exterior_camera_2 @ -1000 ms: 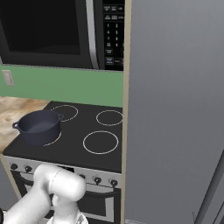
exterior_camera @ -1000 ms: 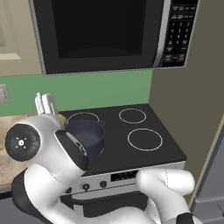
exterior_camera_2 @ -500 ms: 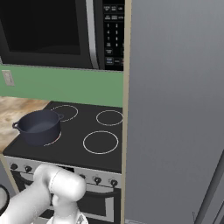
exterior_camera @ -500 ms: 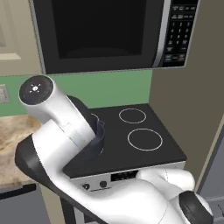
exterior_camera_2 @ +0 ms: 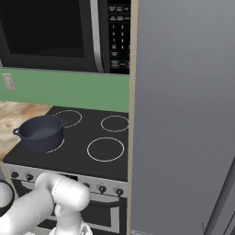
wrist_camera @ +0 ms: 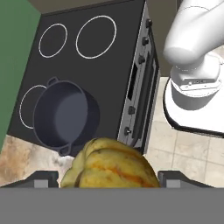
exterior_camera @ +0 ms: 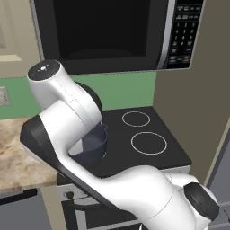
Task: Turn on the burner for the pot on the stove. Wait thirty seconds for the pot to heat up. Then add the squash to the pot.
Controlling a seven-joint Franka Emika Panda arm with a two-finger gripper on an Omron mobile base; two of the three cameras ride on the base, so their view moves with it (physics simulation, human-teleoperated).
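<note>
Stove (exterior_camera_2: 87, 137): black glass top with white ring marks, silver front panel with small black knobs, set between a stone-patterned counter (exterior_camera: 18, 152) and a tall grey panel.

Pot (exterior_camera_2: 41, 133): dark blue-grey, lidless, two loop handles; stands on the front ring nearest the counter; nothing inside it in the hand view.

Microwave (exterior_camera: 112, 31): black, mounted above the stove.

Squash (wrist_camera: 109, 168): yellow with orange streaks, between the two finger tips of the gripper (wrist_camera: 109, 177), above the counter beside the pot.

Gripper: jaws wide, closed on the squash.
</note>
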